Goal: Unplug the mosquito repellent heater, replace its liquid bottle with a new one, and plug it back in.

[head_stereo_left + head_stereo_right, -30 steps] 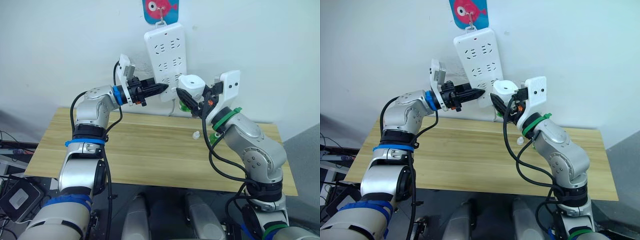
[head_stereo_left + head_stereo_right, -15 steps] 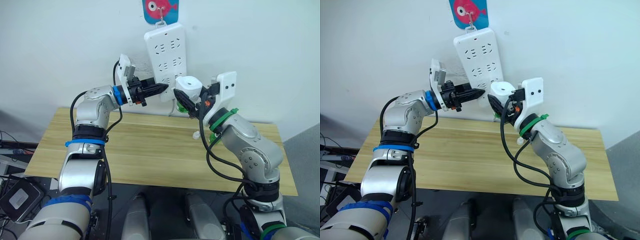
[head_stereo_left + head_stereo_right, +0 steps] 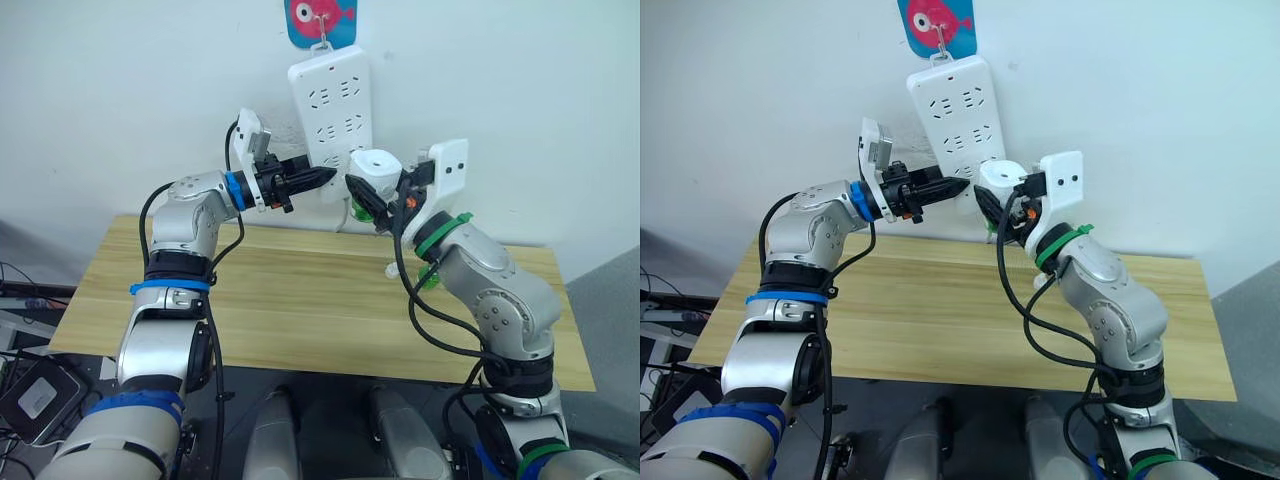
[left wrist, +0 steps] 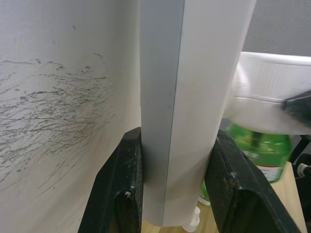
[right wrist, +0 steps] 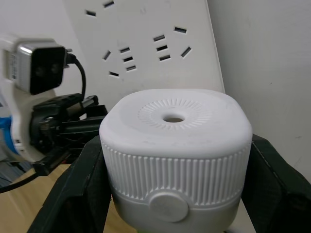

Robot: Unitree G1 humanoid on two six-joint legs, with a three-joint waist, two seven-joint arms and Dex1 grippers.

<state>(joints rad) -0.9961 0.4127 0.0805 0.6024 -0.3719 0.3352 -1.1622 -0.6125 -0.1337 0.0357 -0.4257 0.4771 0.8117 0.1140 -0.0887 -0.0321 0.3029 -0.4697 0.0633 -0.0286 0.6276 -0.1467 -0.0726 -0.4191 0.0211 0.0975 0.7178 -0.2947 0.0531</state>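
Observation:
The white mosquito repellent heater (image 3: 377,165) is held in the air with my right gripper (image 3: 364,192) shut on its ribbed sides; its top ring shows in the right wrist view (image 5: 174,118). A green bottle (image 4: 265,151) hangs from its underside. The heater sits just right of the lower part of the white power strip (image 3: 330,100) on the wall. My left gripper (image 3: 320,176) is shut on the strip's left edge, one finger (image 4: 121,194) on each side. A second green bottle (image 3: 431,278) stands on the table, mostly hidden by my right forearm; which bottle is the new one I cannot tell.
A loose white cap (image 3: 393,269) lies on the wooden table (image 3: 280,300) below the heater. The strip hangs from a hook on a red-and-blue fish sticker (image 3: 320,20). The wall stands close behind both grippers.
My right gripper has carried the heater leftward and closer to the power strip. The left gripper has stayed on the strip's edge.

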